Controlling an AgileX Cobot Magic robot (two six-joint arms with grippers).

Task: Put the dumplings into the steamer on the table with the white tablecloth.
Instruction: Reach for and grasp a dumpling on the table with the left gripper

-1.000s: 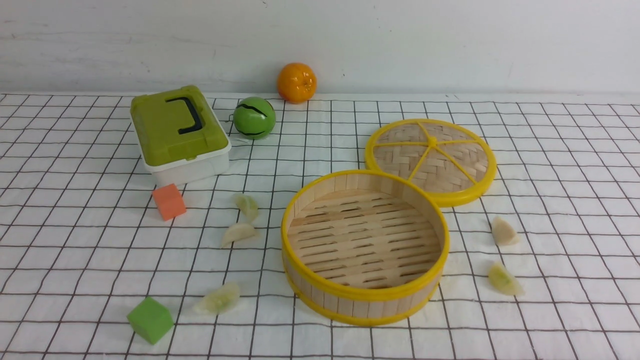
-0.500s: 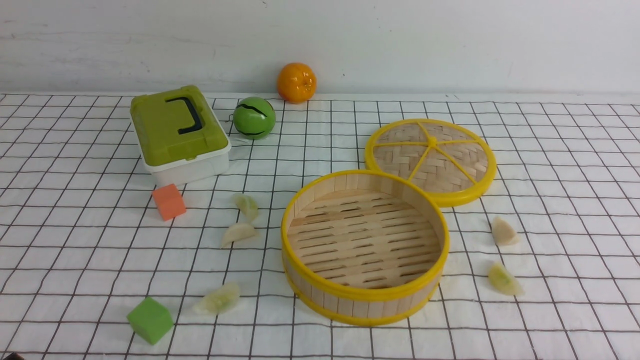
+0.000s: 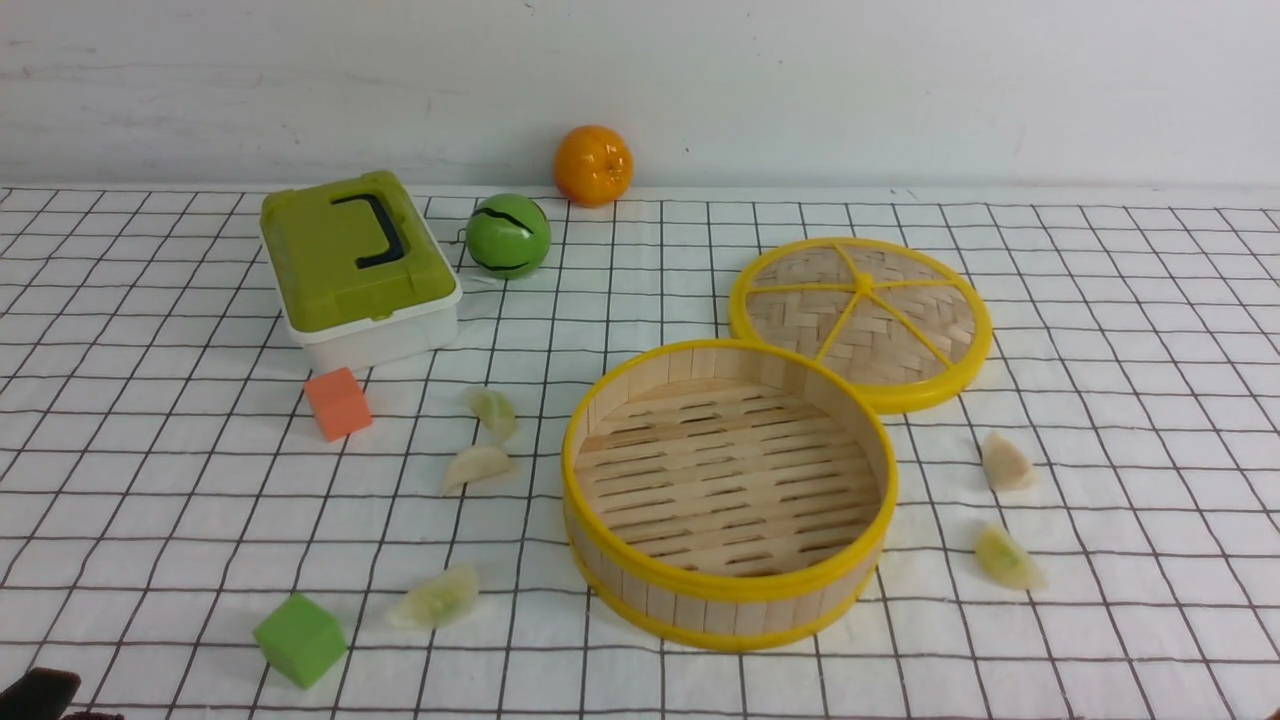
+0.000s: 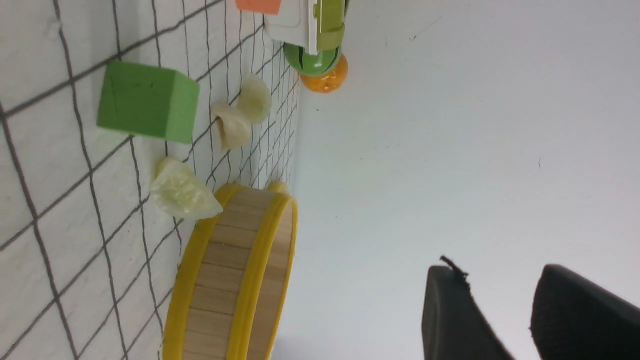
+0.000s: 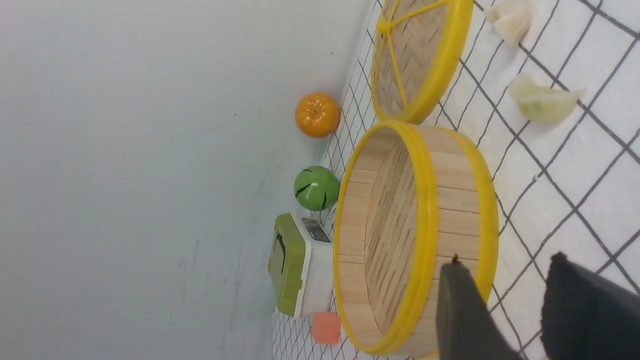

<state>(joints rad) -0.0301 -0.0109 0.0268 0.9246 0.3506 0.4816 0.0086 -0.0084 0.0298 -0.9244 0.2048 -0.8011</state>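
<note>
The empty bamboo steamer (image 3: 730, 495) stands on the white grid tablecloth (image 3: 1120, 300). Three dumplings lie left of it: pale green (image 3: 494, 411), cream (image 3: 478, 466), pale green (image 3: 437, 598). Two lie to its right: cream (image 3: 1005, 462), pale green (image 3: 1008, 560). My left gripper (image 3: 40, 692) shows only as a dark tip at the bottom left corner. In the left wrist view it (image 4: 500, 280) is open and empty, apart from the steamer (image 4: 235, 280) and the nearest dumpling (image 4: 182, 192). My right gripper (image 5: 505, 260) is open and empty well away from the steamer, with two dumplings (image 5: 542, 102) beyond.
The woven lid (image 3: 862, 320) lies behind the steamer to the right. A green-lidded box (image 3: 355, 265), a green ball (image 3: 508, 235) and an orange (image 3: 593, 165) stand at the back. An orange cube (image 3: 338, 403) and a green cube (image 3: 299, 640) sit on the left.
The dark tip of my left gripper has come up into the front view's bottom left corner. Nothing on the table has moved.
</note>
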